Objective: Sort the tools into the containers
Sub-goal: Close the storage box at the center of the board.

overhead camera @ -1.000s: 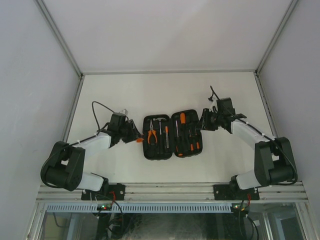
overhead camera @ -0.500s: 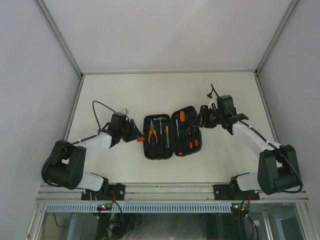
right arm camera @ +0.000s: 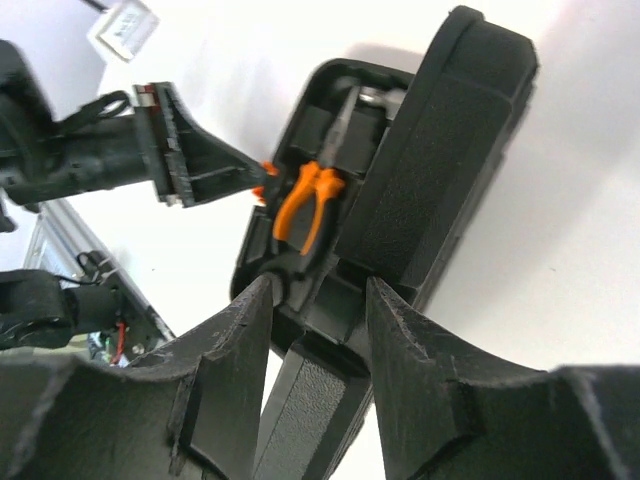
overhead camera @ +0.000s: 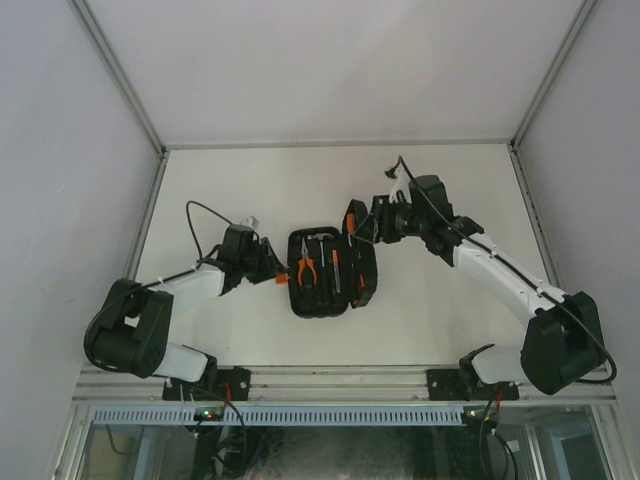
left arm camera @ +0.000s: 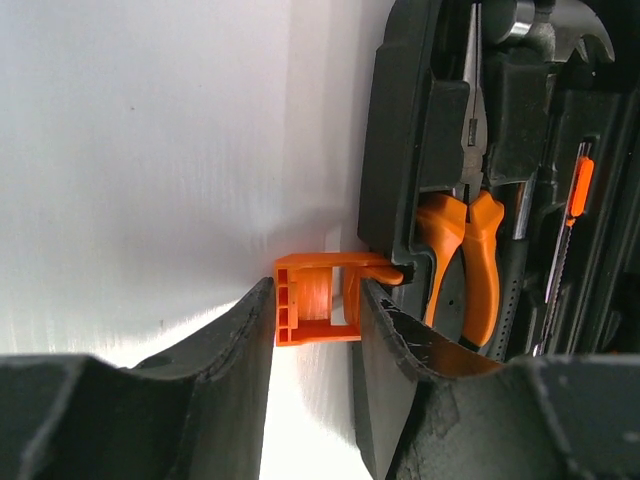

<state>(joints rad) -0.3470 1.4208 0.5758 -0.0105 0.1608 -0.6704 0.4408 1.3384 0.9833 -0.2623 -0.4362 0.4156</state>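
Looking nearly done: pliers [left arm camera: 460, 260], hammer [left arm camera: 550, 30] and screwdrivers [overhead camera: 334, 268] sit slotted in the tool case [overhead camera: 300, 305] on the bench [overhead camera: 250, 190], left gripper [left arm camera: 315, 300] pinches its orange latch [left arm camera: 300, 315], right gripper [right arm camera: 320, 285] clamps the half-raised lid [right arm camera: 450, 170], so only shutting it remains.

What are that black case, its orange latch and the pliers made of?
The case looks like moulded black plastic, matte and faintly textured. Its latch seems to be glossy orange plastic, with thin moulded ribs. The pliers appear to be bare grey steel at the nose, with smooth orange grips, likely plastic or rubber.
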